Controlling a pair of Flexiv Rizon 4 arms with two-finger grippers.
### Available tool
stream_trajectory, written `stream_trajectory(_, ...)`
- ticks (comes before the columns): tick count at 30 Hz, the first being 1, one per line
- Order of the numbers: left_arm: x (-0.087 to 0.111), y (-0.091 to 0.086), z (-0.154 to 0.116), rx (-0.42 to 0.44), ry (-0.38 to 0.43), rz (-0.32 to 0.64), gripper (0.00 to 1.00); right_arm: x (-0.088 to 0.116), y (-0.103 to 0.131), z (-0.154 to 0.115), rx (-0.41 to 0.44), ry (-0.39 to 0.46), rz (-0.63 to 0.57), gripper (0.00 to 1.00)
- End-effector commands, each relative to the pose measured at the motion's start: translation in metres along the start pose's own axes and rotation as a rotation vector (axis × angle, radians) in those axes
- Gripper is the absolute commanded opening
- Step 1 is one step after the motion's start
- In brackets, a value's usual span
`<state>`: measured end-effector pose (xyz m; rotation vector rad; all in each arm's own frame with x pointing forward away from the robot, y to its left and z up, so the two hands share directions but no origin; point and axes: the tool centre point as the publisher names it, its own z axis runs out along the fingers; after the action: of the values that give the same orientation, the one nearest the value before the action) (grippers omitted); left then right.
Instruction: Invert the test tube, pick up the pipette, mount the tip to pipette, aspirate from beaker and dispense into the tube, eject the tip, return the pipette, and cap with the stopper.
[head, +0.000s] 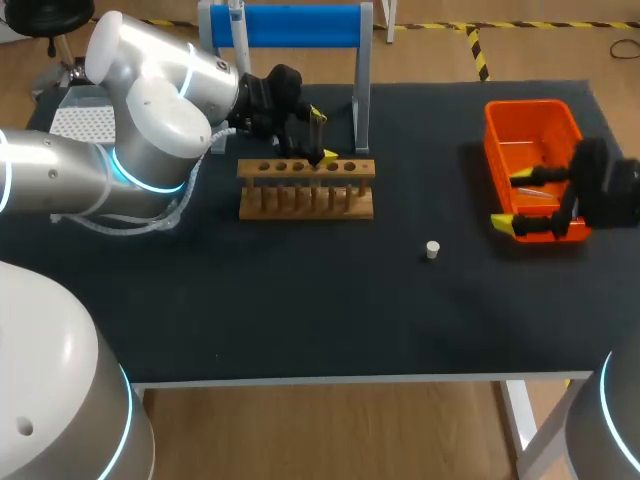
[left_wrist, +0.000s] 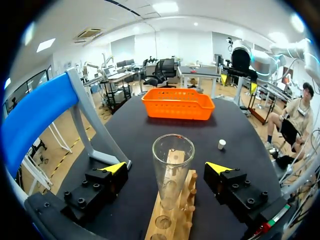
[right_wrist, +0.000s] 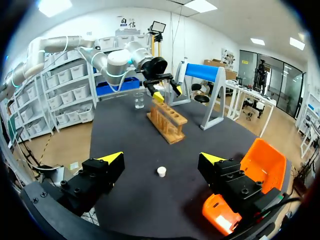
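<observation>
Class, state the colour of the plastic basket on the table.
Orange. The basket shows most clearly in the left wrist view.

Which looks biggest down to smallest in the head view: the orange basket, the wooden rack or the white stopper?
1. orange basket: covers the most area, even partly hidden by the arm.
2. wooden rack: wider than the basket but much shallower.
3. white stopper: by far the smallest.
</observation>
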<state>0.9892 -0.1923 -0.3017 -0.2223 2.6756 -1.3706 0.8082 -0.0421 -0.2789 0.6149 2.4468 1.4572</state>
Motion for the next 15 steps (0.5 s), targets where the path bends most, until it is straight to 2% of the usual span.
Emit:
stream_trajectory(1, -0.001, 0.0, 0.001, -0.001, 0.002, -0.001, 1.0, 0.016, -0.011, -0.001, -0.027, -0.057, 0.002, 1.0)
stream_trajectory(15, -0.001, 0.0, 0.001, -0.001, 0.002, -0.001, 1.0, 0.018, -0.034, 0.031, 0.034, -0.03, 0.013, 1.0)
